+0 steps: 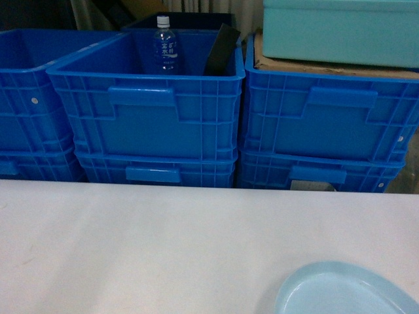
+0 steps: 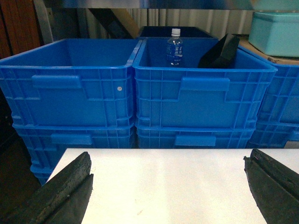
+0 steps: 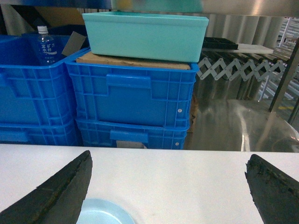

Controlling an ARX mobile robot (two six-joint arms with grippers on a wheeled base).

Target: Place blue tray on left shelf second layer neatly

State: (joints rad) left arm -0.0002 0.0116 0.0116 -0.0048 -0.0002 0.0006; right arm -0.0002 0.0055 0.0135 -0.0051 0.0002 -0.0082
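White tabletop [image 1: 163, 242] fills the foreground, with the left claw [image 2: 168, 186] spread wide and holding nothing above its bare far-left corner, and the right claw [image 3: 168, 186] likewise wide and holding nothing, the blue tray [image 3: 105, 213] lying flat on the table just below its left finger [image 3: 56, 191]. One tray only, cut off by the lower right edge of the head view [image 1: 347, 291], with bare table to its left and ahead. Behind the table's far edge stand three stacks of dark blue crates [image 1: 147, 111], two high each; one water bottle [image 1: 165, 46] stands in the middle top crate, and one teal tub [image 3: 147, 35] sits on cardboard [image 3: 133, 60] over the right stack.
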